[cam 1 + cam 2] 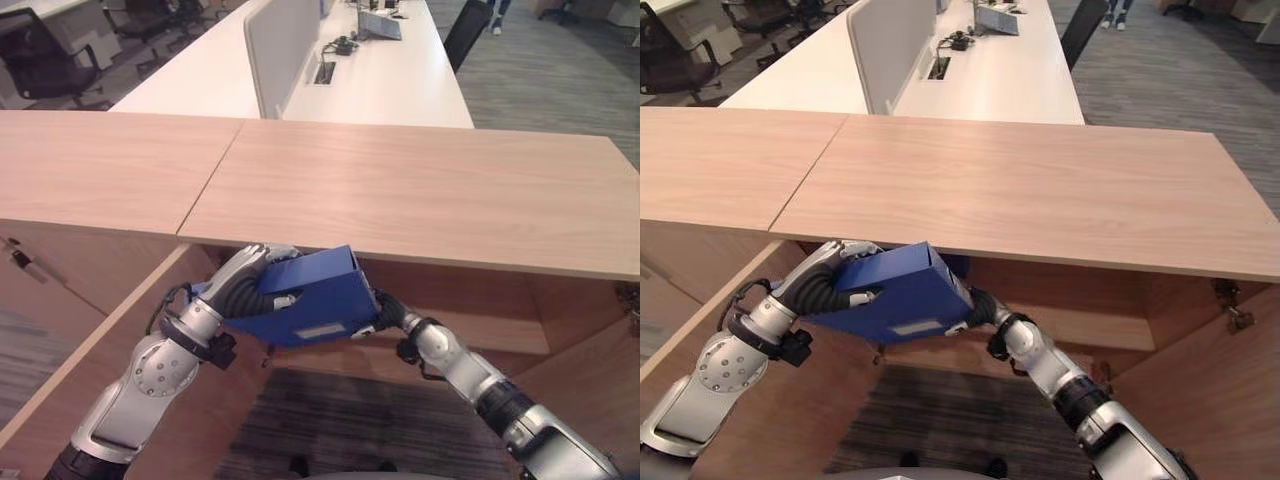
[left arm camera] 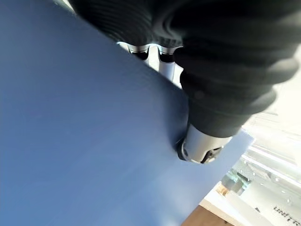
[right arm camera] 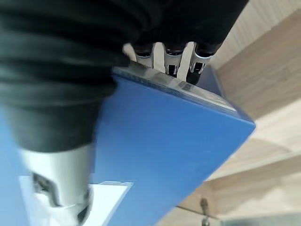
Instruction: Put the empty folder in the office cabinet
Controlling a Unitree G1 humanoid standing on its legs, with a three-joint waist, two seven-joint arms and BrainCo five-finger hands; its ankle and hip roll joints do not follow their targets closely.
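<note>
A blue box folder (image 1: 318, 295) with a pale label on its front face is held tilted just under the front edge of the wooden cabinet top (image 1: 420, 190), at the cabinet's open front. My left hand (image 1: 243, 283) grips its left side, thumb on the face (image 2: 200, 143) and fingers over the top edge. My right hand (image 1: 385, 312) rests open against the right end, fingers (image 3: 197, 63) over the far edge and thumb (image 3: 59, 188) on the front face. The folder (image 1: 902, 292) partly hides both hands.
The cabinet's left door (image 1: 90, 370) and right door (image 1: 590, 350) stand open, with a wooden shelf (image 1: 490, 330) inside. Behind the cabinet runs a white desk (image 1: 390, 80) with a divider panel (image 1: 280, 50); a black chair (image 1: 50, 60) stands far left.
</note>
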